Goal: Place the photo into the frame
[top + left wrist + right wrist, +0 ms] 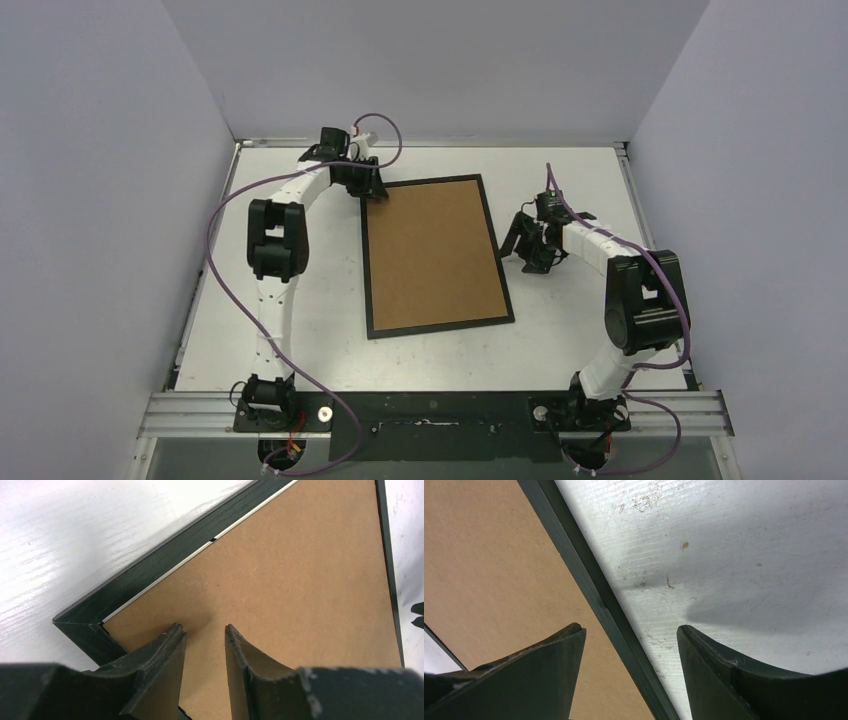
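Observation:
The thin black frame (pixel 440 327) lies flat on the table, filled by a brown backing board (pixel 432 255). The photo is hidden. My left gripper (pixel 372 190) sits at the frame's far left corner. In the left wrist view the left gripper (pixel 204 630) is open by a narrow gap, tips over the backing board (pixel 300 580), nothing between them. A thin pale strip shows between the board and the frame (pixel 150 572). My right gripper (pixel 525 250) is open and straddles the frame's right rail (pixel 574 555), one finger over the board (pixel 489 570), the other over the table.
The white table (pixel 734 555) is walled in by pale panels at the left, back and right. Both arm bases stand on the metal rail (pixel 440 410) at the near edge, with purple cables looping along the arms.

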`<action>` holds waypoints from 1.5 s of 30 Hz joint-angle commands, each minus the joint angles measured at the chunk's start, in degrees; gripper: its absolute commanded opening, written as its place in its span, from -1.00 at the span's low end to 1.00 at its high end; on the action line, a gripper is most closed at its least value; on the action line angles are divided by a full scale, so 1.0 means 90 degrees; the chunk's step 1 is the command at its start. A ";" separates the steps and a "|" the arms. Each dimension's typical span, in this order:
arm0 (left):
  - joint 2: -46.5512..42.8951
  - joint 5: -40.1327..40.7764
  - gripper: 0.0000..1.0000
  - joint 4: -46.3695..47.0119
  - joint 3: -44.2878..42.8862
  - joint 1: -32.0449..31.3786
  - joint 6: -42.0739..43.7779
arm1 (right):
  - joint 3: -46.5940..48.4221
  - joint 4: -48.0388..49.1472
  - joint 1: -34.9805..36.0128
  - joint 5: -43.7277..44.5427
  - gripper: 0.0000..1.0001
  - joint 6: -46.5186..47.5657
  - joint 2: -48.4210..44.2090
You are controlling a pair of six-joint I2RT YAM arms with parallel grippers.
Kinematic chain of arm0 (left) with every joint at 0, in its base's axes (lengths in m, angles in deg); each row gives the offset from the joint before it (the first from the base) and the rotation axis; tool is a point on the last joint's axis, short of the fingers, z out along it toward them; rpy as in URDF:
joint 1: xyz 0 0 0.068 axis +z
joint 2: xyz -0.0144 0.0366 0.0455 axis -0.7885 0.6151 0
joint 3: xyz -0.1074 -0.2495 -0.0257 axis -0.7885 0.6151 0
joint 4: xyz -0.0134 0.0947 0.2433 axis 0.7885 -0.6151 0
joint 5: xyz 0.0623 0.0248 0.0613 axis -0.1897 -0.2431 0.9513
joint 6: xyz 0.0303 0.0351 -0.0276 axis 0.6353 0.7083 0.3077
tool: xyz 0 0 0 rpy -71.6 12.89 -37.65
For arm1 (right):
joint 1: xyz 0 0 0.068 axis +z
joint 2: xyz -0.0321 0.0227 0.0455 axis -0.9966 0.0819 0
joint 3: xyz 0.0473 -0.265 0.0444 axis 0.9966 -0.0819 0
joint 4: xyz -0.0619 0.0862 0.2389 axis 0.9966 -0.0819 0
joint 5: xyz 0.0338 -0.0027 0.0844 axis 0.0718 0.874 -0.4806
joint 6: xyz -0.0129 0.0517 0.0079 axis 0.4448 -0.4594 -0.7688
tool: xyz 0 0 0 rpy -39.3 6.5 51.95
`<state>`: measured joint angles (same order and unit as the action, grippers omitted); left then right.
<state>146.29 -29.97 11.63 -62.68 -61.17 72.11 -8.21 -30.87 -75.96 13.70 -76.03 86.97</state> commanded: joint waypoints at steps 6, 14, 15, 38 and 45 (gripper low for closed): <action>-0.0497 0.0100 -0.26 0.0302 -0.0583 0.0011 -0.0846 | 0.0265 -0.0032 -0.0037 -0.0172 0.37 0.0501 -0.0326; -0.2051 0.1658 0.06 0.0263 0.1483 -0.0007 -0.1509 | 0.0083 -0.0511 0.0227 -0.0023 0.59 0.1292 -0.0701; -0.2271 0.1771 0.11 0.0272 0.1829 -0.0010 -0.1585 | 0.0032 -0.0601 0.0304 -0.0006 0.62 0.1378 -0.0795; -0.4148 0.1501 0.33 0.0812 0.5696 -0.0121 -0.2404 | -0.0943 -0.1916 0.1900 0.0435 0.61 0.2738 -0.1509; -0.4085 0.1446 0.32 0.0918 0.5833 -0.0129 -0.2358 | -0.0894 -0.1551 0.2029 0.0429 0.45 0.2560 -0.1156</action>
<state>111.34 -15.59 17.16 -10.77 -62.08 50.86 -17.00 -47.63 -58.50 17.39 -52.52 75.86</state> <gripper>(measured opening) 0.662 0.741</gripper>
